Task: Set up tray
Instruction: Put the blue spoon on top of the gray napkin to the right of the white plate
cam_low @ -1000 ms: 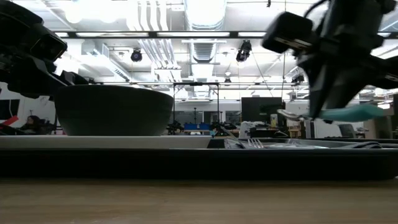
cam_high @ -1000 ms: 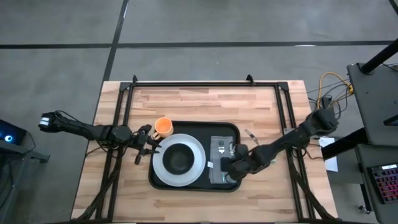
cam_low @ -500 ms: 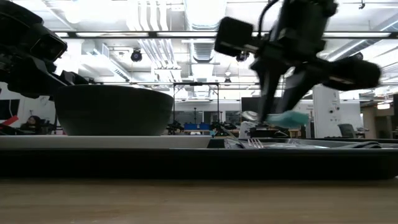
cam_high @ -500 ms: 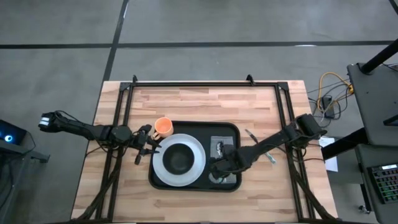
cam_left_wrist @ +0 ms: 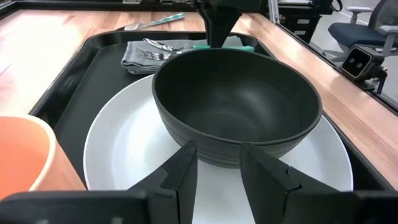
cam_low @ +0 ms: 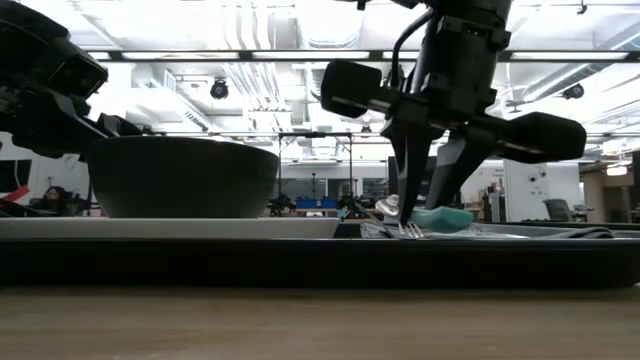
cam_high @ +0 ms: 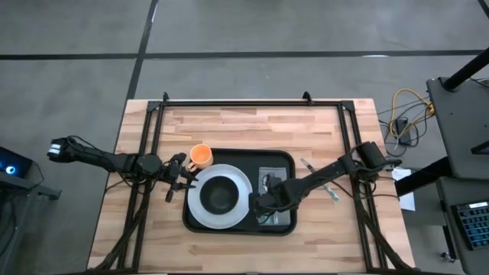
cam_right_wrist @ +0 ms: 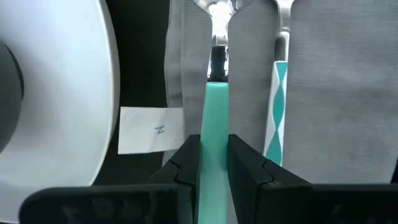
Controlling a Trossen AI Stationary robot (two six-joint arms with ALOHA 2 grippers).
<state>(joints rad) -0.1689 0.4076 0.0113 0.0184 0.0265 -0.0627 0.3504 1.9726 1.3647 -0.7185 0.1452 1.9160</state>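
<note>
Wooden tabletop under a grey floor, lab room behind. My right gripper is clamped on a teal-handled spoon; the fingers pinch the handle on both sides. It has swung inward from the right end of the tray to just over the grey cloth, and dropped lower, so in the low view the spoon bowl now hangs right above the cloth.

Ahead of my fingers and just beside the spoon lies a fork with a white handle patterned in teal, already on the cloth. On the other side of the gripper, a small white paper tag and beyond it the white plate.

The tray sits directly beneath my right gripper, mid-table, carrying plate, dark bowl and cloth. An orange cup stands just off the tray's far left corner, near my left gripper, which waits part-open and empty by the plate edge.

Judgement: fork placed, spoon lined up parallel next to it, so the release is the next step. Risk: the spoon overlaps the fork or slides off the cloth edge. One more utensil lies on the table, outside the tray, behind my right arm.
</note>
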